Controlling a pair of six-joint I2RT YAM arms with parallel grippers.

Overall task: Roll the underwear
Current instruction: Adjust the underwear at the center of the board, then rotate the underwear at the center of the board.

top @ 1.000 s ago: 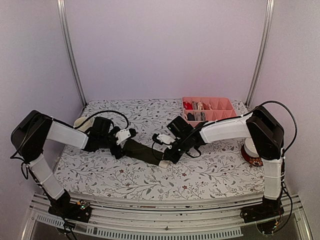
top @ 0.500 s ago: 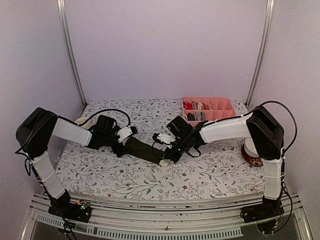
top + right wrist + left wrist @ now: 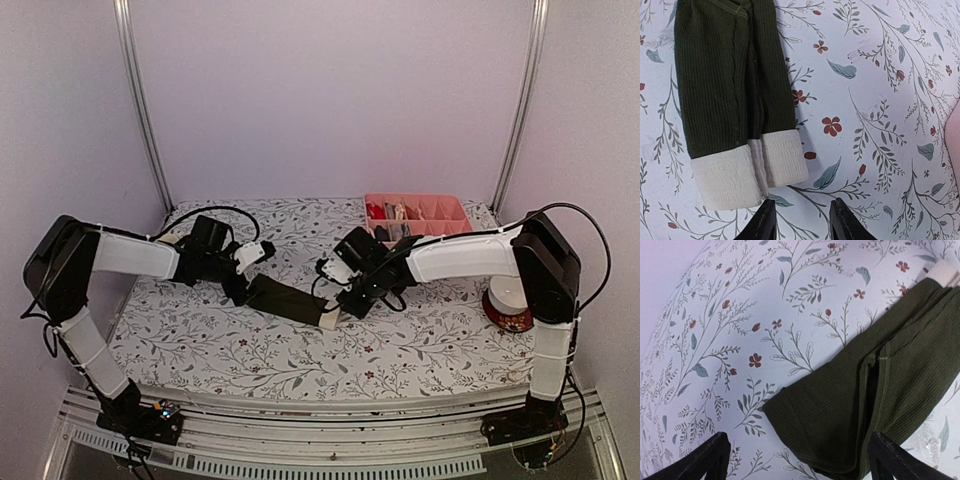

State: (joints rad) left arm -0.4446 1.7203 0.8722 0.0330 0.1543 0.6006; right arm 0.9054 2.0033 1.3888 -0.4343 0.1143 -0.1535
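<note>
One piece of underwear [image 3: 285,298], dark olive with a whitish waistband [image 3: 740,170], lies flat as a long folded strip on the floral cloth between my two grippers. My left gripper [image 3: 240,284] is wide open at the strip's olive end [image 3: 840,425], and its fingers [image 3: 707,462] straddle that end without touching it. My right gripper [image 3: 347,303] is open just short of the waistband end, with only bare cloth between its fingertips [image 3: 763,223]. The waistband also shows far off in the left wrist view [image 3: 945,272].
A pink divided tray [image 3: 452,212] with several small garments in its compartments stands at the back right. A red and white round object [image 3: 505,305] sits by the right arm's upright link. A pale thing [image 3: 163,241] lies behind the left arm.
My right gripper has let go of the waistband end, opened and drawn back a little. My left gripper, open throughout, has shifted slightly along the strip's olive end.
</note>
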